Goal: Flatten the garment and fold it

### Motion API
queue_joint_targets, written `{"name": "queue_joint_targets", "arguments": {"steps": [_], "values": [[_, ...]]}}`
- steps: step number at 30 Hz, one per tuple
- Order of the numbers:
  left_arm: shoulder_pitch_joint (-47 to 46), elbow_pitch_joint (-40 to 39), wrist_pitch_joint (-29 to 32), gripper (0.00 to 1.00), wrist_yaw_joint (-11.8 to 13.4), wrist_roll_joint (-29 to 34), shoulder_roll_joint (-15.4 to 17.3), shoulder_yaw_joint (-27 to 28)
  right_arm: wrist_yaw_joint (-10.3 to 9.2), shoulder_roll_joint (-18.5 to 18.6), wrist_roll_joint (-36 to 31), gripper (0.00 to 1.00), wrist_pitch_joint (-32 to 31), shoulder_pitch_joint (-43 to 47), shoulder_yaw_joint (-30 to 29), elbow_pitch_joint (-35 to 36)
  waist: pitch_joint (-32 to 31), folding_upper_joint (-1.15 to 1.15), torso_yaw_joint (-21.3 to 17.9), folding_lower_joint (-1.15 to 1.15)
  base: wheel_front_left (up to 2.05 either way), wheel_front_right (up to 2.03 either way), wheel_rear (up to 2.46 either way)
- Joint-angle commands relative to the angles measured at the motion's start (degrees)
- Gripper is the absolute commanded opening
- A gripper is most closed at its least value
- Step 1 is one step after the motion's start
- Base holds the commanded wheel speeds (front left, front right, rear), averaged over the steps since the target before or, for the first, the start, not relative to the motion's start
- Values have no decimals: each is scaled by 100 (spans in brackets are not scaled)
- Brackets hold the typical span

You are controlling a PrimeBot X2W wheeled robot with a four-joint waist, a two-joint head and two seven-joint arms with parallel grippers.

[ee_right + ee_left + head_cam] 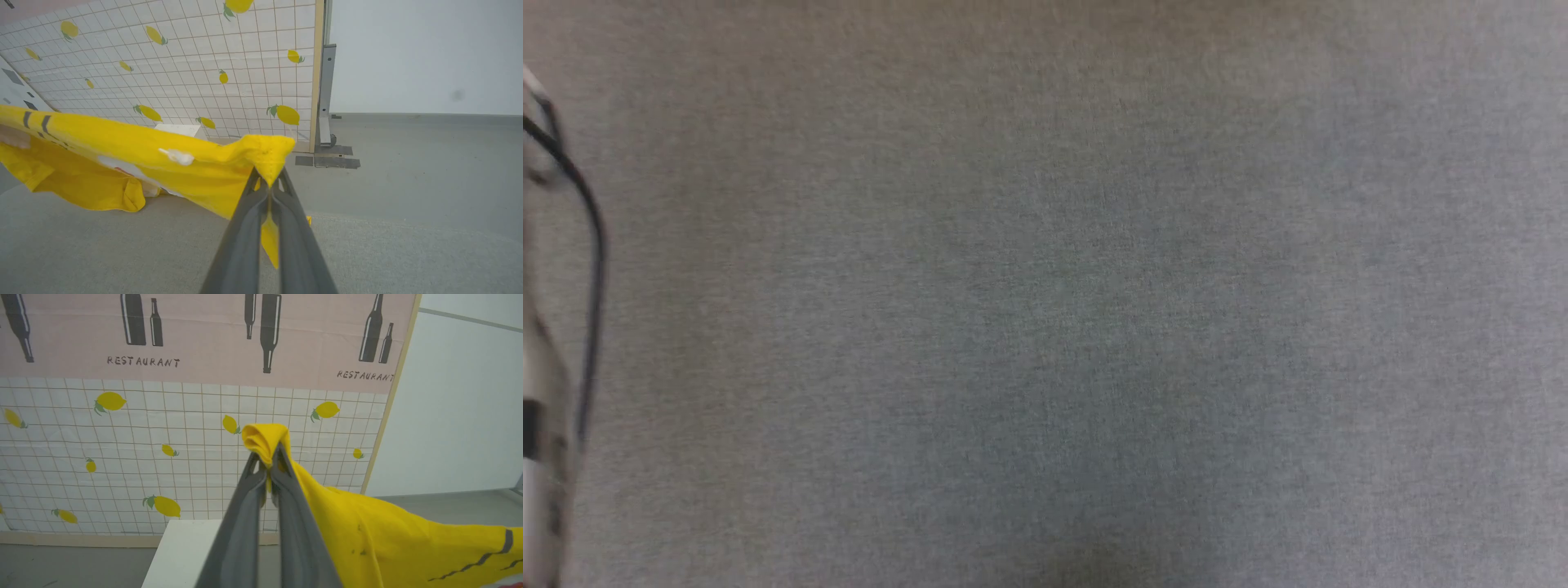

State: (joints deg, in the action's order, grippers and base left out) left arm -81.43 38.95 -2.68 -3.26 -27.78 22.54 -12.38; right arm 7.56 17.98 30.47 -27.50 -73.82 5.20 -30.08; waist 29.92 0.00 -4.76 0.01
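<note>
**Garment held at two corners, both pincers clamped**

Left wrist view: the left gripper has its two dark fingers pinched together on a bunched corner of the bright yellow cotton T-shirt. The cloth runs off to the lower right, with black line marks on it. Behind stand a lemon-print tiled backdrop, its pink band reading "RESTAURANT" twice, and a white block.

Right wrist view: the right gripper is likewise shut on a stitched corner of the T-shirt. The cloth stretches away to the left, above the grey table top, and a white patch with a trace of red shows. Whether the lower folds touch the table top cannot be told. A grey metal post edges the backdrop.

Head view: a grey woven surface, with a blurred pale forearm and a black cable at the left edge.

Count: one T-shirt, two grippers, two held corners.
</note>
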Motion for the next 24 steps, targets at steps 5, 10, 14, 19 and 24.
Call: {"name": "queue_joint_targets", "arguments": {"steps": [5,10,14,19,24], "values": [[1362,137,-239,0,-248,-342,-228,-116,-8,390,610,0,321,1661,436,409,-1204,0,390,-1,0,0,0],[2921,-221,-395,0,-356,-658,-415,-306,-8,572,1090,0,443,3433,556,857,-1906,0,528,-1,0,0,0],[4165,-631,-421,0,-367,-908,-529,-374,-8,566,1184,0,506,4672,538,1059,-2232,0,538,-1,0,0,0],[5844,-1177,-304,0,-264,-1173,-688,-513,-8,404,1102,0,550,6034,494,1099,-2525,0,498,-1,0,0,0],[7119,-1695,-105,0,-71,-1374,-731,-616,-8,322,846,0,684,6711,341,1086,-2692,0,435,-1,0,0,0]]}}
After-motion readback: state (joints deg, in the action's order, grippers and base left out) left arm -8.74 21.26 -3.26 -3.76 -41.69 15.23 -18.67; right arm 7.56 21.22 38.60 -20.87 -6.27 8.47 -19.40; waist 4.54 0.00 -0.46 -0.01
